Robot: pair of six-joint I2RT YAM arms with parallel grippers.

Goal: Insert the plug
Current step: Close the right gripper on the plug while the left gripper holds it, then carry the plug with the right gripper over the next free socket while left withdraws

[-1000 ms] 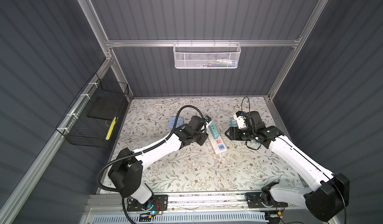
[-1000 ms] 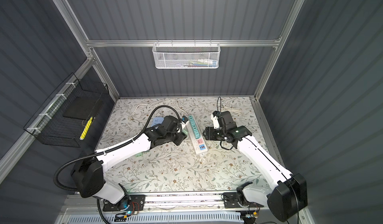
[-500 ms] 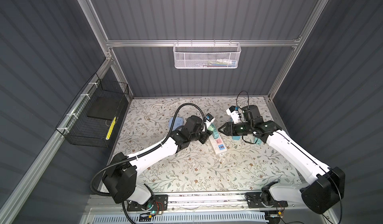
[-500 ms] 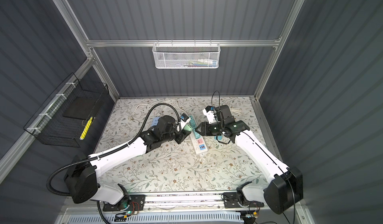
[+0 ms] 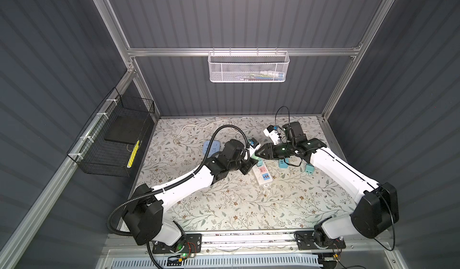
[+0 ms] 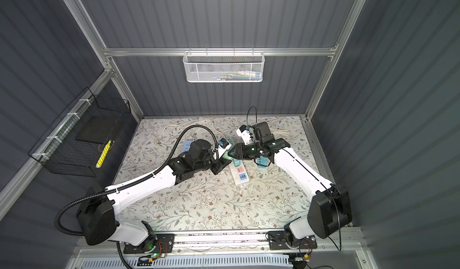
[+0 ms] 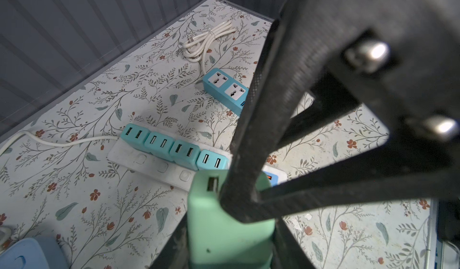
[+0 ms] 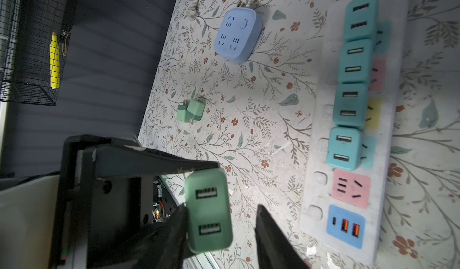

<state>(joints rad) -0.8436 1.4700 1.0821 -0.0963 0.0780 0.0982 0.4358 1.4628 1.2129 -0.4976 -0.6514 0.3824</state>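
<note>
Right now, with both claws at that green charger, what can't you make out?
Prongs of the green USB charger: unseen in every view; the right wrist view shows only its port face, and the left gripper and right gripper crowd it in both top views.
The pink socket: left wrist view, behind the right gripper.
Contents of the white mesh basket: both top views, too small, blurred by mesh.

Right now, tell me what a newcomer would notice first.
A green plug hangs mid-table, clamped in the left gripper, with the right gripper open around it. Close by lies a white power strip with four teal chargers plugged in a row and a pink socket free.
</note>
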